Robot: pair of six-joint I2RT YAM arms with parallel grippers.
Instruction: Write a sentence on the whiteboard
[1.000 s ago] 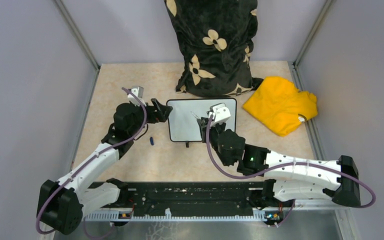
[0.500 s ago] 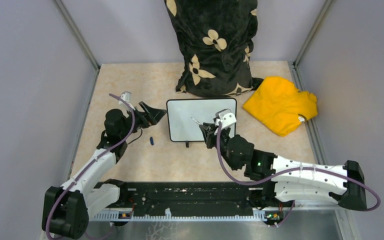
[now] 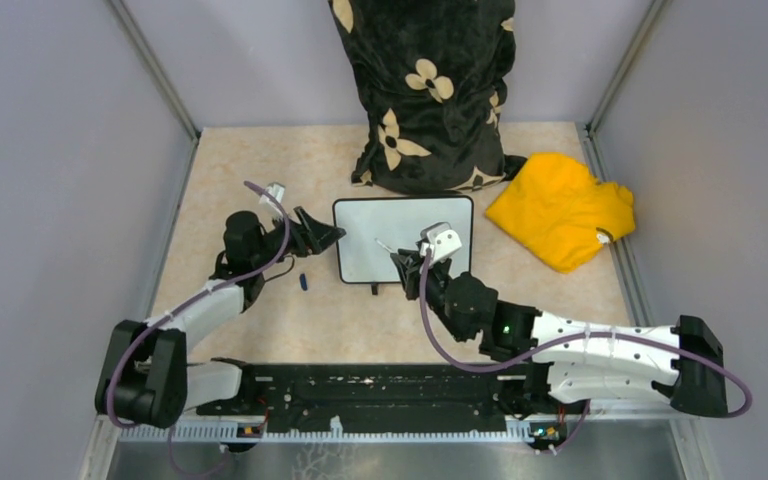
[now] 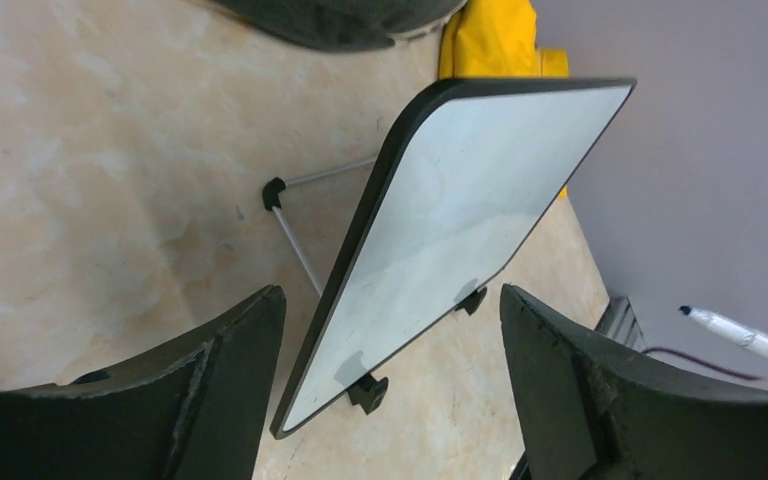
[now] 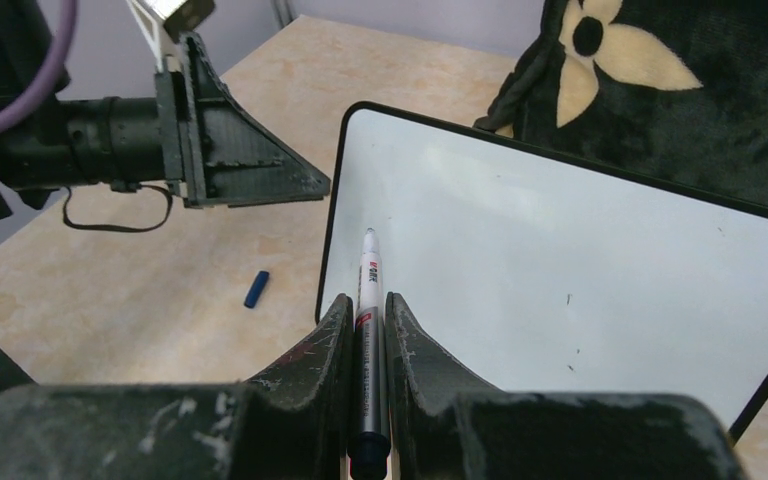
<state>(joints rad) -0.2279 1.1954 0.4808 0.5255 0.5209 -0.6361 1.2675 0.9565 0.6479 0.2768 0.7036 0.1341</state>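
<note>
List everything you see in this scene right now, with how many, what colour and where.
whiteboard: 1, white with dark frame, table centre, propped on its stand
marker: 1, white-bodied, in the right gripper, tip pointing at the board
cap-like piece: 1, blue, on the table left of the whiteboard
cloth: 1, yellow, right of the whiteboard
fabric bundle: 1, black with cream flowers, behind the whiteboard
table: 1, beige marbled
left gripper: 1, black, open, at the whiteboard's left edge
right gripper: 1, black, shut on the marker
</note>
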